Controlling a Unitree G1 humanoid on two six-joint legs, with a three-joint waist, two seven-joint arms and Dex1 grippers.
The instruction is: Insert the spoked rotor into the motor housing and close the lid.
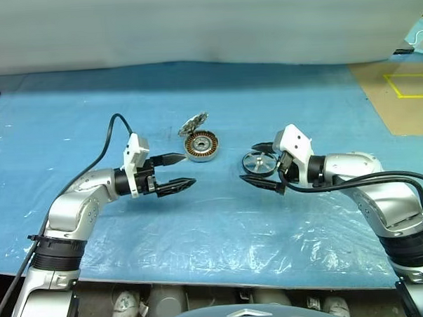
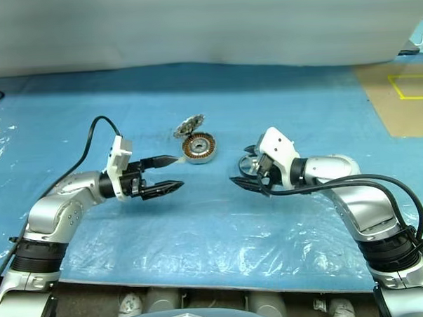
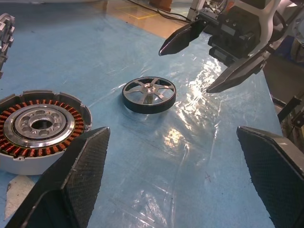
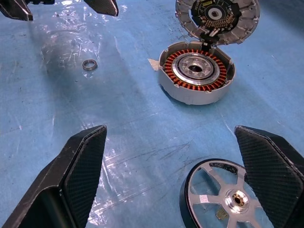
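The spoked rotor (image 1: 257,163) lies flat on the blue sheet, a grey wheel with a central hub (image 4: 236,199). To its left stands the motor housing (image 1: 201,146), showing copper windings (image 4: 195,71). Its lid (image 1: 194,122) is swung open and stands up behind it (image 4: 217,19). My right gripper (image 1: 248,164) hangs open well above the rotor, holding nothing. My left gripper (image 1: 189,169) is open and level, in front of the housing and pointing toward the rotor (image 3: 149,94).
A small metal ring (image 4: 89,64) lies on the sheet in front of the housing. Crinkled clear plastic covers the blue table (image 1: 222,235), whose front edge runs close to me. A brown floor patch with yellow tape (image 1: 405,87) lies at the far right.
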